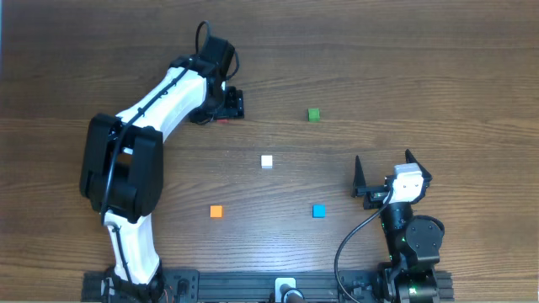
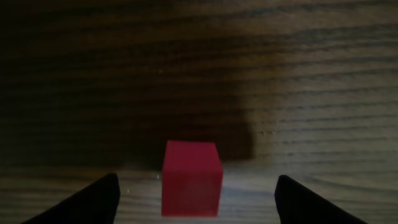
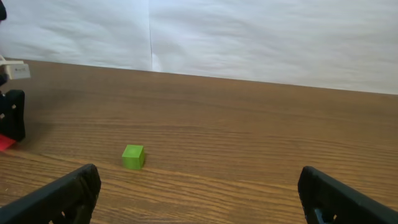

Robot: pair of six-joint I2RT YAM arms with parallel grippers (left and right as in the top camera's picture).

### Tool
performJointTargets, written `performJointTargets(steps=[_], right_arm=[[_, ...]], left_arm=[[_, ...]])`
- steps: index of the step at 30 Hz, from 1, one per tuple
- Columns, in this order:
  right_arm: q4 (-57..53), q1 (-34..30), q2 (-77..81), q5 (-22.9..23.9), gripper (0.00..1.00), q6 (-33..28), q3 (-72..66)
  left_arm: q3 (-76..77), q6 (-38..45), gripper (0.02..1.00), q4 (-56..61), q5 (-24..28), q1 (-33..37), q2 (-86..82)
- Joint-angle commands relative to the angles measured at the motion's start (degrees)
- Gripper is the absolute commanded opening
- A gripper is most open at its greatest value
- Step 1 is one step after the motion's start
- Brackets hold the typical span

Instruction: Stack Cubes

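Observation:
A red cube (image 2: 191, 177) sits on the wooden table between the spread fingers of my left gripper (image 2: 197, 182), which is open and low over it. From above, that gripper (image 1: 229, 109) is at the far left-centre of the table, with a sliver of the red cube (image 1: 221, 122) showing beside it. A green cube (image 1: 313, 114) lies to its right. A white cube (image 1: 267, 162) is mid-table, with an orange cube (image 1: 216, 211) and a blue cube (image 1: 318, 211) nearer the front. My right gripper (image 1: 383, 172) hangs open and empty near its base, facing the green cube (image 3: 133, 156).
The table is bare wood with wide free room on the right and at the back. A white wall (image 3: 249, 37) rises behind the far edge. The left arm (image 1: 126, 160) stretches across the left side.

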Motion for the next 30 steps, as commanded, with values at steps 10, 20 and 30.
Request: performJointTargets(steps=[10, 20, 30], right_arm=[[0.17, -0.42, -0.39, -0.63, 0.991, 0.11, -0.52], [0.17, -0.42, -0.39, -0.63, 0.993, 0.11, -0.52], [0.17, -0.42, -0.39, -0.63, 0.991, 0.11, -0.52]], left_arm=[[1.29, 3.65, 0.652, 1.14, -0.90, 0.31, 2.10], [1.29, 3.61, 0.391, 1.60, -0.90, 0.31, 2.10], [1.29, 3.58, 0.169, 2.60, -0.87, 0.31, 2.29]])
